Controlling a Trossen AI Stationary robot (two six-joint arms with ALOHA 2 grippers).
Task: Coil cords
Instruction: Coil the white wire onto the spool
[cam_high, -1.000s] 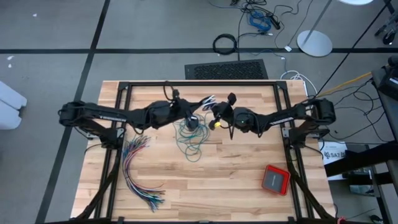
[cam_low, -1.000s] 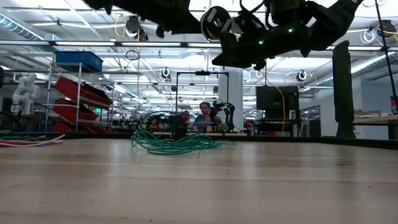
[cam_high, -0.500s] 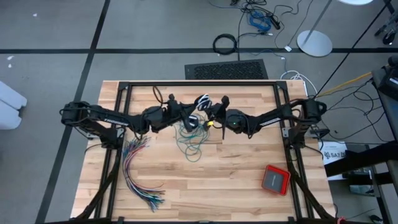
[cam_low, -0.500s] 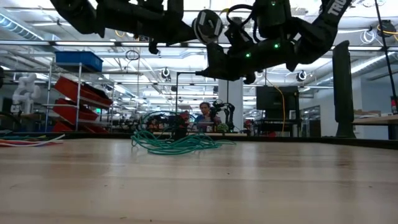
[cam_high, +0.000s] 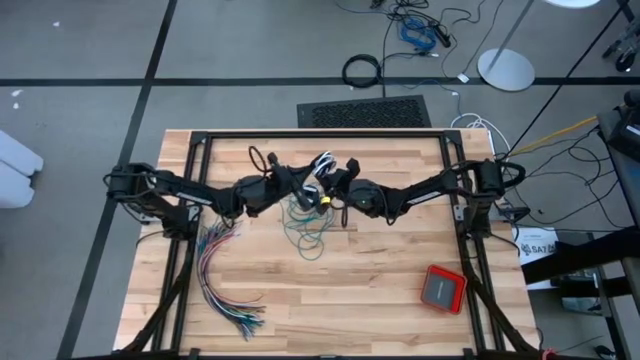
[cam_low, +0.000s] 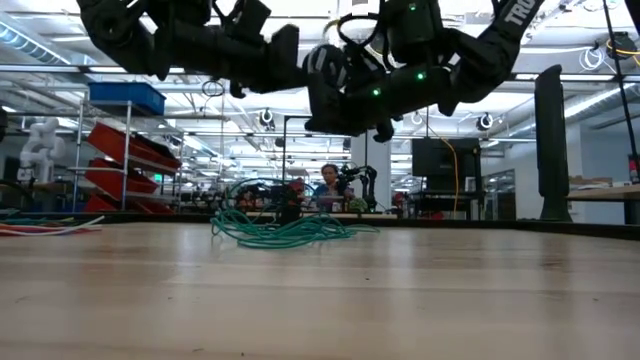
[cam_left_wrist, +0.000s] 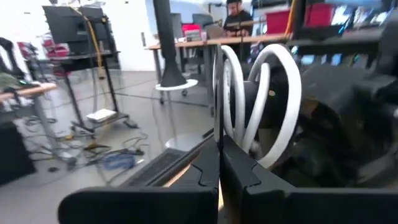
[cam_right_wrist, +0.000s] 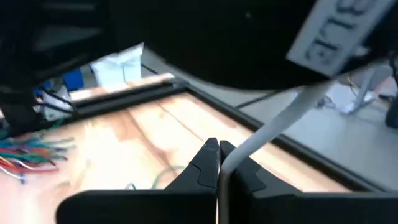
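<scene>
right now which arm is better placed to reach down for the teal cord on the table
Right, narrowly. Both shut grippers, left and right, hang raised over the teal cord on the table, pinching white cord. The right hangs lower, nearer the pile.

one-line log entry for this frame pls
left end effector: shut on white cord | right end effector: shut on white cord | both raised mid-table | teal cord: loose on table

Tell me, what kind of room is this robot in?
Probably a robotics lab or workshop: shelves with red bins, another small white robot arm, and a person at a cluttered workbench behind the wooden table.
</scene>
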